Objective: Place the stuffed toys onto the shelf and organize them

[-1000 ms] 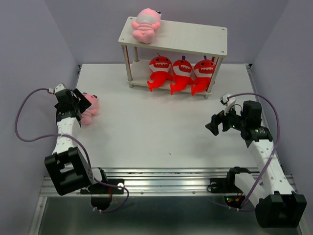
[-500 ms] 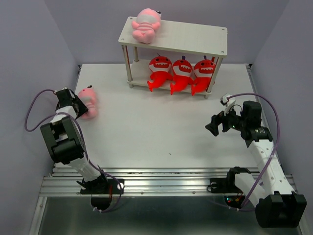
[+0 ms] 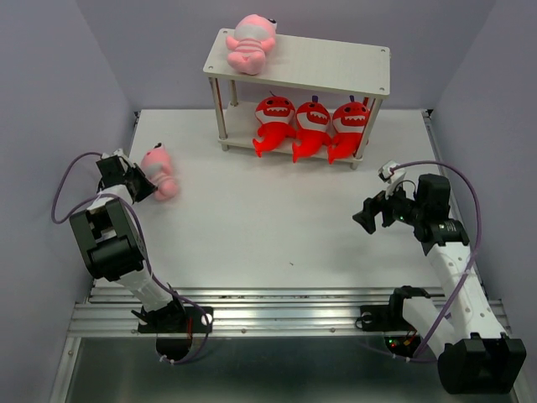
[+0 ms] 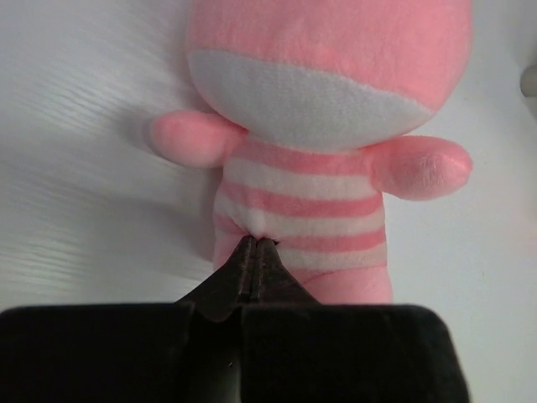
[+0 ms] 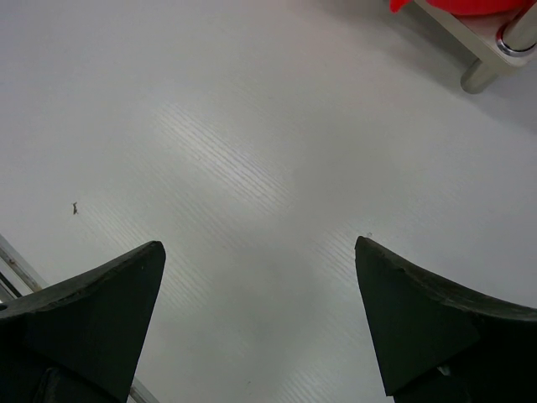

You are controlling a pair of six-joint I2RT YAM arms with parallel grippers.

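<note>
A pale pink stuffed toy [image 3: 159, 174] with a pink-striped body [image 4: 306, 197] lies on the table at the left. My left gripper [image 3: 137, 181] [image 4: 256, 243] is shut, pinching the fabric at the lower edge of its stripes. A second pink toy [image 3: 250, 42] lies on the left end of the shelf's [image 3: 336, 67] top board. Three red shark-like toys [image 3: 311, 126] sit side by side on the lower board. My right gripper [image 3: 367, 215] [image 5: 258, 243] hangs open over bare table at the right, holding nothing.
Purple walls close in the white table [image 3: 268, 218] on the left, back and right. In the right wrist view a shelf leg [image 5: 485, 74] and a red toy's edge [image 5: 470, 7] show at the top right. A metal rail [image 3: 277, 315] runs along the near edge.
My left gripper has closed on the pink toy's striped body, and it has moved lower. The toy has shifted a little to the right. The right arm is unchanged.
</note>
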